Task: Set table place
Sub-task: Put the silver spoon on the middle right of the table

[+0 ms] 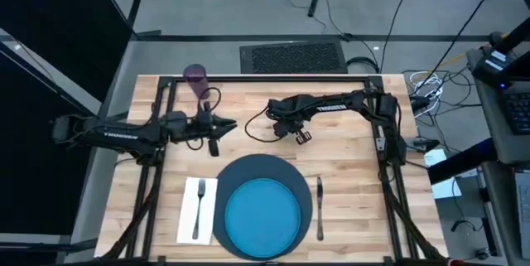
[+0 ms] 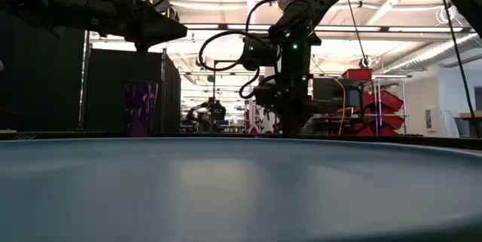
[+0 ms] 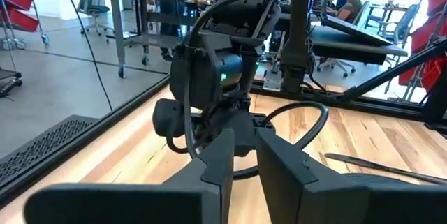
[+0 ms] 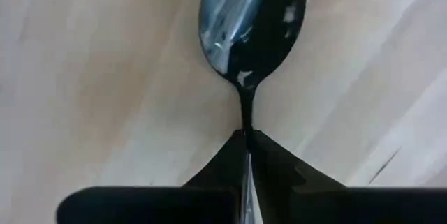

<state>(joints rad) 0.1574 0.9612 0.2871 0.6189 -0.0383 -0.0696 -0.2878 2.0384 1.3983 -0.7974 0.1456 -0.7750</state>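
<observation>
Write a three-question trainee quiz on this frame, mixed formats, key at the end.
1. True or false: the right gripper is shut on the spoon handle.
2. Multiple choice: where does the fork lie? A) on the blue plate B) on the white napkin C) beside the purple cup
3. Fill in: the knife lies on the table, on the picture's ______ side of the dark round mat in the high view.

Key:
1. True; the spoon bowl sticks out beyond the closed fingers.
2. B
3. right

The left gripper hangs open and empty, near the cup.
</observation>
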